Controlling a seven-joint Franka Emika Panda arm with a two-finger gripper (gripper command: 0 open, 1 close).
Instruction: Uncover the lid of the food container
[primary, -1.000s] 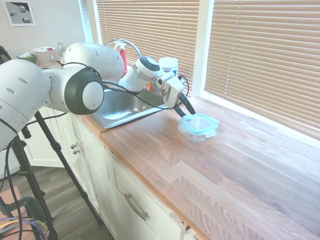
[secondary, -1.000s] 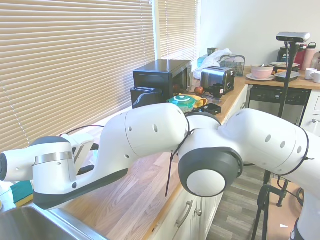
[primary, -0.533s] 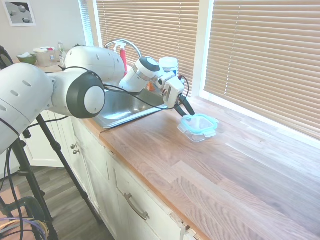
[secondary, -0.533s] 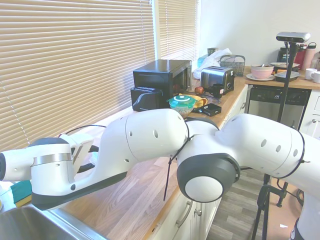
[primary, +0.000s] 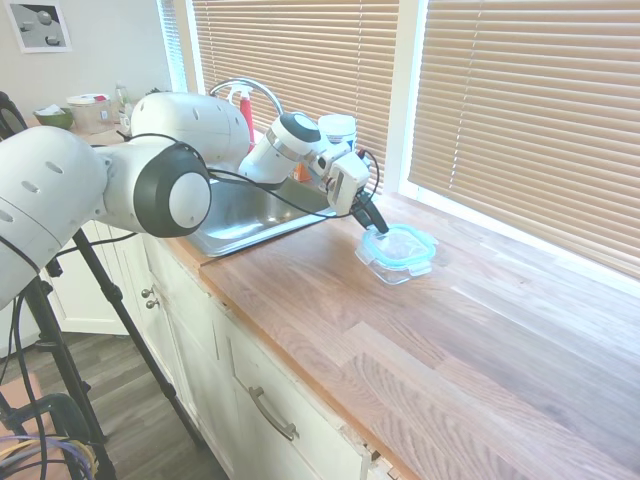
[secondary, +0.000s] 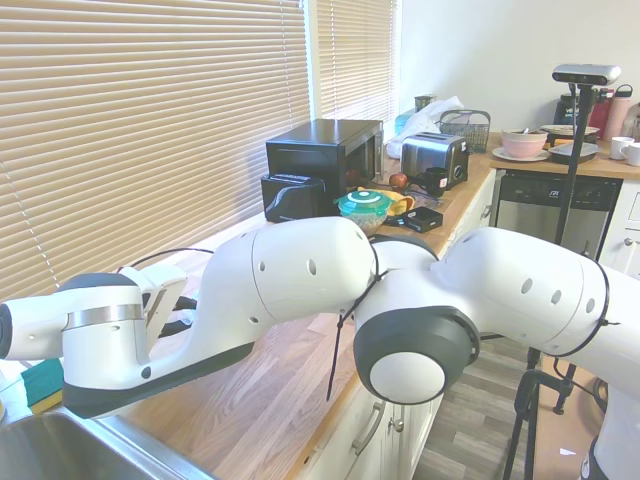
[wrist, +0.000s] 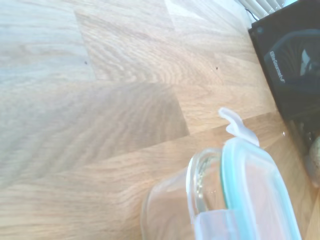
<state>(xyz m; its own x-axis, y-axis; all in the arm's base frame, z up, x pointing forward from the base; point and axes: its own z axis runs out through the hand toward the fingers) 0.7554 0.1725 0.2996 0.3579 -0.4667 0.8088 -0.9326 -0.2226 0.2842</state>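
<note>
Lid first: the small flat clear lid with the teal rim (primary: 399, 243) sits on the shallow clear rounded-square food container (primary: 396, 266), out on the wooden worktop (primary: 470, 350) between the steel sink (primary: 245, 215) and the blinds, and the wrist view shows it riding slightly askew with a side tab (wrist: 235, 125) flipped outward. The robot's hand (primary: 377, 224) is right at the lid's near edge, but whether its fingers are apart or pinched, I cannot tell. My read: thin, light, slightly springy plastic on a smooth, slippery dish that could skate along. Best purchase looks like the rim edge or that raised tab, lifting gently upward.
</note>
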